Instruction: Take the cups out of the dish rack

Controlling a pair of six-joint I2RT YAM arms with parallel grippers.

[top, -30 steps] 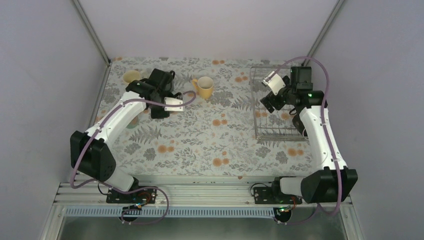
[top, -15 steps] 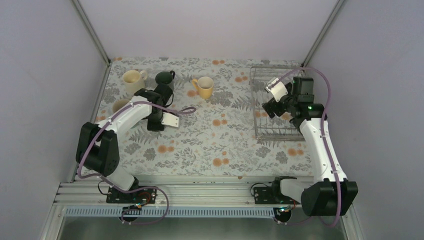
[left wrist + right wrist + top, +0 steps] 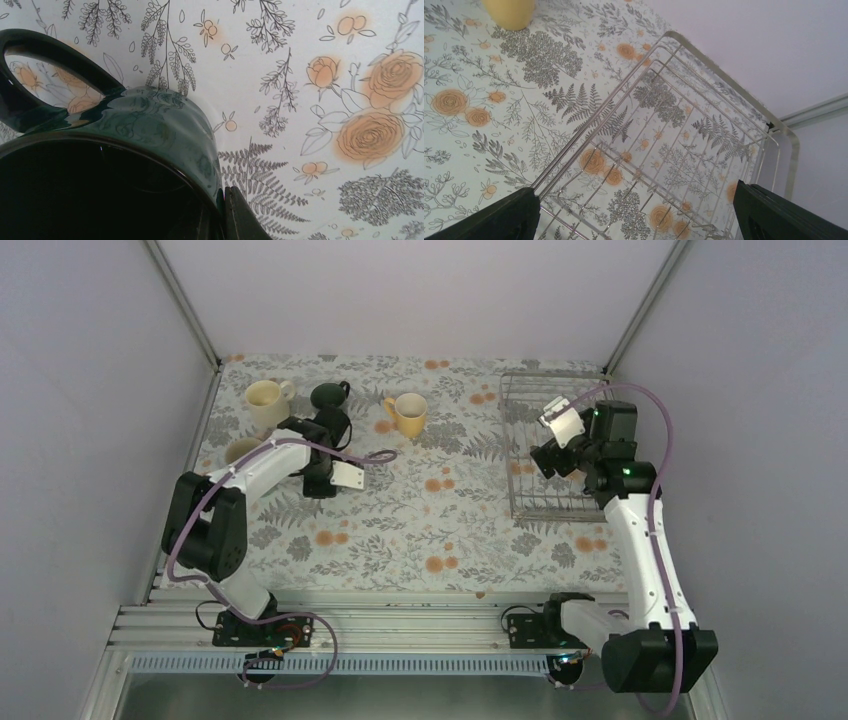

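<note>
As the dish rack point(image 3: 512, 440) holds only a dark cup, you may judge the unloading nearly complete. Left of the rack, well apart from it, stand the yellow cup point(image 3: 408, 412), a dark cup point(image 3: 328, 395), the cream cup point(image 3: 264, 395) and a fourth cup point(image 3: 240, 450) half hidden by the arm. Your left gripper point(image 3: 220, 216) pinches the rim of the dark teal cup point(image 3: 150, 125), also left of the rack; setting it free seems the next step. Your right gripper point(image 3: 638, 214) hangs over the rack, fingers spread wide.

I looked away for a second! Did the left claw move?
Yes. The left claw, pinching the dark green mug, moved down toward the table.
</note>
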